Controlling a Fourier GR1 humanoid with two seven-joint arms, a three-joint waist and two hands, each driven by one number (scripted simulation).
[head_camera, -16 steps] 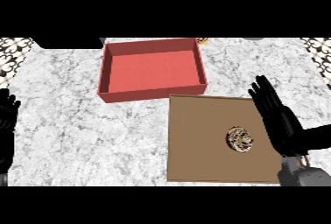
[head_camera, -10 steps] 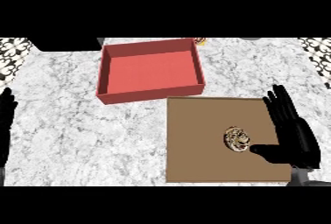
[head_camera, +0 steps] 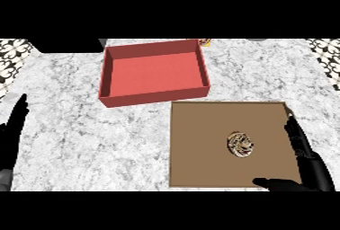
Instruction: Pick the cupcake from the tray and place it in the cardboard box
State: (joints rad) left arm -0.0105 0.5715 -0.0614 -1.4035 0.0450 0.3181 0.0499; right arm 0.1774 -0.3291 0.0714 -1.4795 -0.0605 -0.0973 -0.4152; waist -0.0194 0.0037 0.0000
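A small brown and cream cupcake (head_camera: 240,144) sits on the flat brown tray (head_camera: 199,148), right of the tray's middle. The red cardboard box (head_camera: 154,72) stands open and empty just behind the tray, to its left. My right hand (head_camera: 306,167) is open at the tray's right edge, fingers straight along that edge and thumb reaching over the tray's front right corner. It is a short way right of the cupcake and does not touch it. My left hand (head_camera: 12,130) rests open at the left edge of the view.
The grey marble counter (head_camera: 79,139) spreads left of the tray and around the box. A small yellowish object (head_camera: 205,43) peeks out behind the box's back right corner. Patterned tiles (head_camera: 12,58) show beyond the counter's back corners.
My right hand has drawn back toward the view's lower right, from beside the cupcake to the tray's front right corner. The cupcake, tray and box have not moved.
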